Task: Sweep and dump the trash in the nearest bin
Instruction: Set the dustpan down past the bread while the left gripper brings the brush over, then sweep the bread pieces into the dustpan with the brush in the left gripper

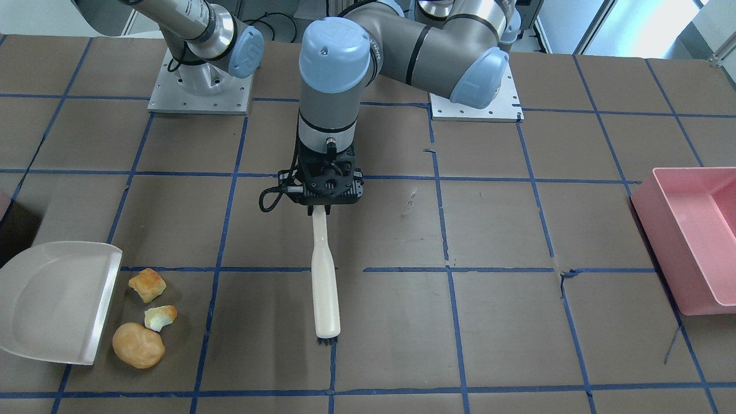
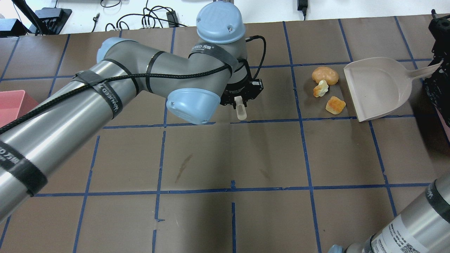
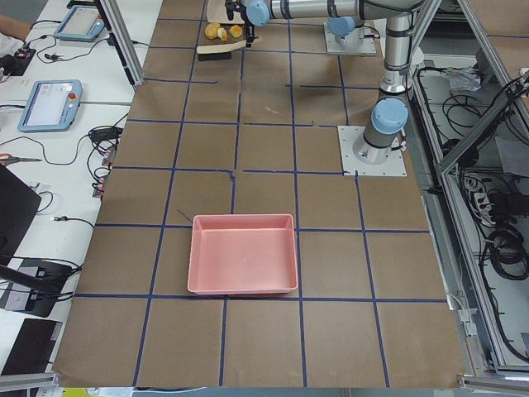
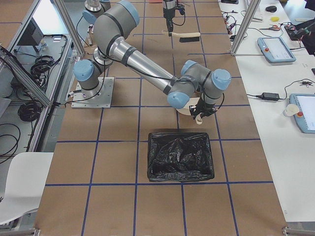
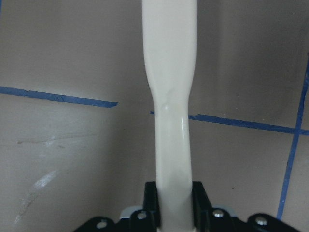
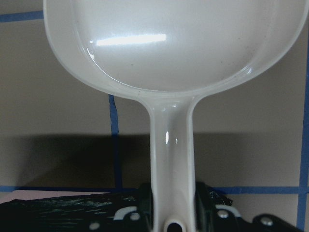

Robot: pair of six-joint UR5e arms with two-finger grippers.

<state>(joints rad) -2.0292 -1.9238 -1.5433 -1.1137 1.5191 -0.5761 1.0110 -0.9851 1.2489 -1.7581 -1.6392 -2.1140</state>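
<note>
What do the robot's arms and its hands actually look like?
The left arm and right arm are silver-grey tubes with pale blue round caps at the joints. A black cable runs along the left one under black lettered straps. The left gripper and right gripper are black and boxy.

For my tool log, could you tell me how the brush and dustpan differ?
The brush, in the left gripper, is a slim dark-bristled stick; the dustpan, in the right gripper, is a broad scoop. The brush is well away from the trash; the dustpan's lip lies beside it. Both are cream, held by their handles.
</note>
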